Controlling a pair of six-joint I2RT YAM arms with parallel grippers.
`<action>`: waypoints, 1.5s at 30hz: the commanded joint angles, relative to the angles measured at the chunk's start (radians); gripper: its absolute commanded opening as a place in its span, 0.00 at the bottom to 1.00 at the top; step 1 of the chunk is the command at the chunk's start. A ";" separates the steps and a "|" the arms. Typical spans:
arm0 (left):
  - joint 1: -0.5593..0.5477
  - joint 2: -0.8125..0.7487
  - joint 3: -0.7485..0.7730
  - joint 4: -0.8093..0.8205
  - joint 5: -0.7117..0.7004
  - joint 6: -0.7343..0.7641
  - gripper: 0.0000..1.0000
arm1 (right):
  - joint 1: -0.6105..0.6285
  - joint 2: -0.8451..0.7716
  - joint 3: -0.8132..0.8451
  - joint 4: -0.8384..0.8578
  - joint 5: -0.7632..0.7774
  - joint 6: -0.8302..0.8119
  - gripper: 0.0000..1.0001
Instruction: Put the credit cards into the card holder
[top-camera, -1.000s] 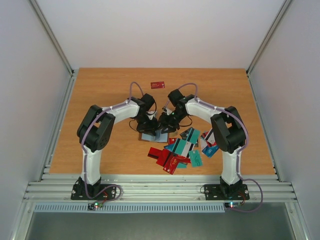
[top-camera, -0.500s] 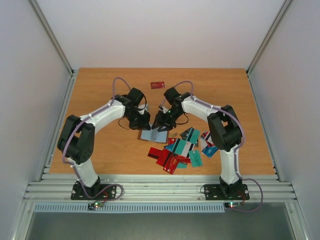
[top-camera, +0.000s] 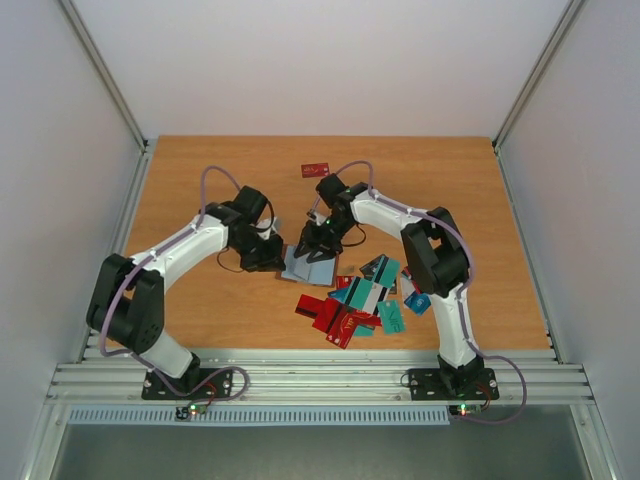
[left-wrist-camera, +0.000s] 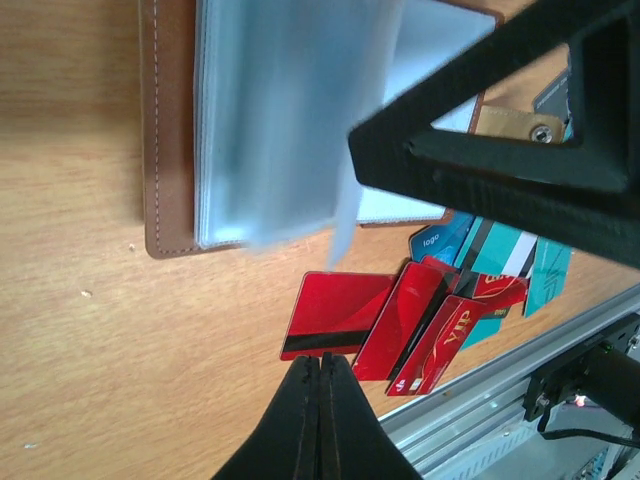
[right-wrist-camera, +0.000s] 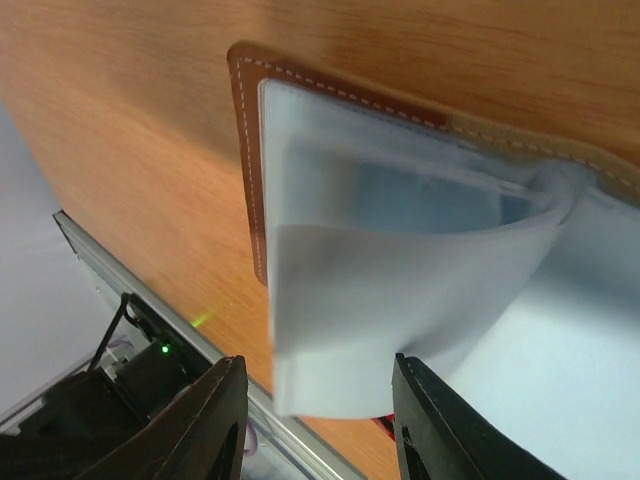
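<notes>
Furthest left, the left gripper (left-wrist-camera: 320, 370) has its two black fingers pressed fully together with nothing between them. It hovers over bare wooden table (top-camera: 200, 180) just beside the left edge of the open brown stitched leather card holder (left-wrist-camera: 160, 140). The holder lies flat near the middle of the table with its clear plastic sleeves (right-wrist-camera: 400, 270) facing up. Whether the left gripper touches it I cannot tell. Over the holder stands the right gripper (right-wrist-camera: 318, 365), jaws about half open, with one sleeve bowed up into a curl in front of them. No firm pinch shows, and whether a finger bears on that leaf I cannot tell. Beyond it, toward the far edge, one dark red plastic card (top-camera: 316, 170) lies well apart from everything. To the right and nearer the arms sits the loose heap of thin red, teal, blue and white credit cards (top-camera: 365, 300).

The likely trouble is that nothing visibly pins the holder. A tug on the sleeve could drag or flip the whole wallet, or the springy leaf could flatten and shut the pocket before a card arrives. The cards lie flat and overlapping, so a grasp could slide them apart or lift two at once.

I count one holder, two grippers and one stray red card. The heap overlaps too much for a sure count: at least three red cards and several teal ones show.
</notes>
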 joint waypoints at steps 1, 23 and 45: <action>0.009 -0.045 -0.032 0.003 -0.006 0.016 0.01 | 0.018 0.052 0.063 -0.006 -0.008 0.022 0.41; -0.016 0.026 0.050 0.013 -0.008 0.060 0.03 | -0.067 -0.238 -0.225 -0.083 0.175 -0.081 0.40; -0.411 0.204 0.045 0.142 0.018 -0.007 0.11 | -0.087 -0.811 -0.929 0.013 0.248 0.130 0.41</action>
